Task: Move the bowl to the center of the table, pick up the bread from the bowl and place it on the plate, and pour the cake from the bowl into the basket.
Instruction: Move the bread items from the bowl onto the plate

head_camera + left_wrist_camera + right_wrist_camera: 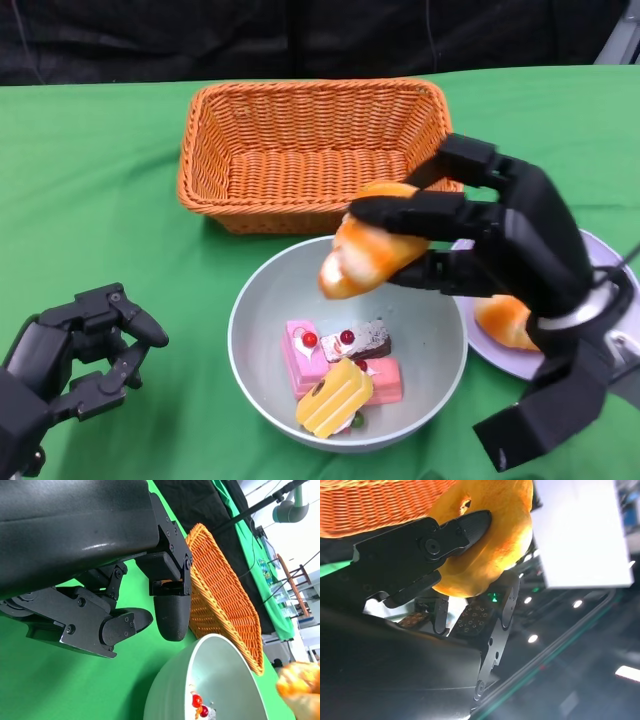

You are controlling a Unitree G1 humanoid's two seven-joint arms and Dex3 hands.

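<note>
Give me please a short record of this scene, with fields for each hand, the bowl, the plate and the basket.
right hand: holds a bread roll above the bowl
left hand: holds nothing, away from the bowl
bowl: grey, cake pieces inside
plate: one bread already on it
basket: orange wicker, nothing seen inside

We see a green cloth [90,200] covering the table, with a black curtain [300,40] hanging behind it. Beyond the table stand what may be a wooden chair [292,577] and bright ceiling lights [532,638].
</note>
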